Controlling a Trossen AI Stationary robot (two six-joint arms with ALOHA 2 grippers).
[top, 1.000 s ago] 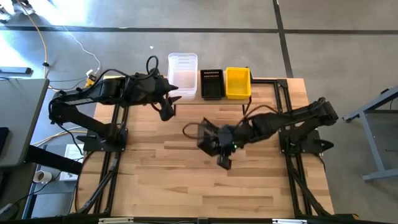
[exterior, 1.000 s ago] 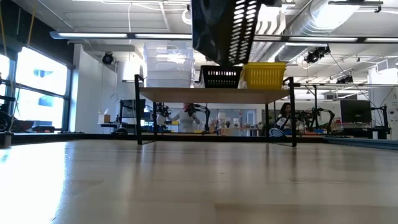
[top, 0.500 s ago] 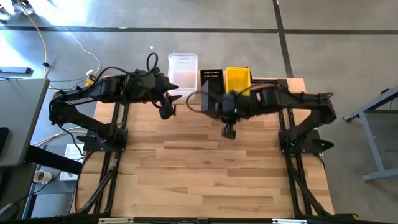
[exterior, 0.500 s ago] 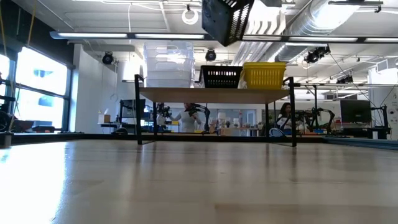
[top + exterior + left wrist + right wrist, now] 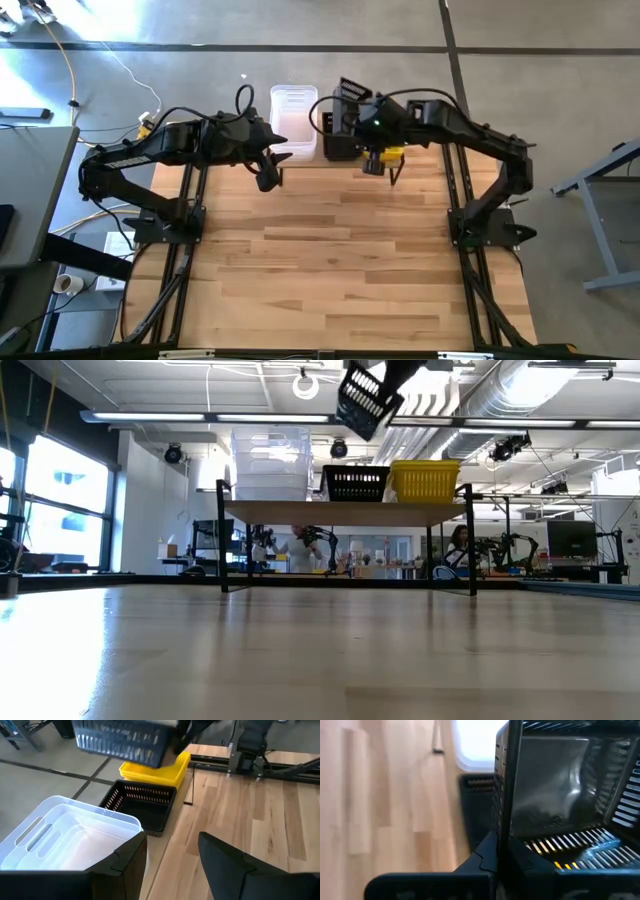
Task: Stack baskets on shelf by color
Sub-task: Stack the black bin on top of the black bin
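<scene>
The shelf stands at the table's far edge. On its plank rest a stack of clear baskets, a black mesh basket and a yellow basket. My right gripper is shut on another black mesh basket, which hangs tilted above the black one on the shelf. The left wrist view shows this held basket over the yellow basket. My left gripper stands open and empty near the clear stack, just on the near side of the shelf. My right gripper holds the black basket by one side wall at its rim. One finger lies on the wall's outer face; the other lies on its inner face. The basket is lifted clear, tilted, its open side toward the wrist camera.
The wooden table stretches bare in front of the shelf. Black frame rails run along both sides of the table. Beyond the far edge lies the workshop floor, with benches and other machines.
My right gripper has swung from the middle of the table toward the far edge and upward, rolling its wrist, with the black basket in its hold. The basket has turned about and now hangs tilted over the shelf.
</scene>
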